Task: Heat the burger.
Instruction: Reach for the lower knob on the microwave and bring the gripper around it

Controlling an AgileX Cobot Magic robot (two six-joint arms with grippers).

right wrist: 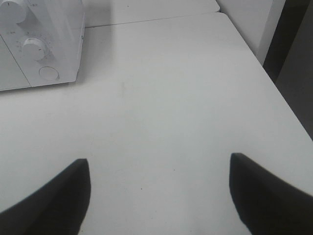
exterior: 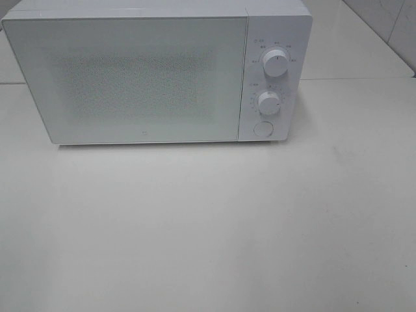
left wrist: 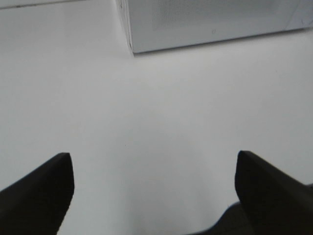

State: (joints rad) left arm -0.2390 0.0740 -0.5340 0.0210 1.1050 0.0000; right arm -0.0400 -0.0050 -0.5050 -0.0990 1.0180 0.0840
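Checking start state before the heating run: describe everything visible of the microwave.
The microwave is a white box, plastic or painted metal by its look, standing upright at the back of the white table, front toward the high camera. Its wide door, with a speckled window, is shut; nothing inside shows. Right of the door, a panel carries an upper knob, a lower knob and a round button below. Only the table touches it.
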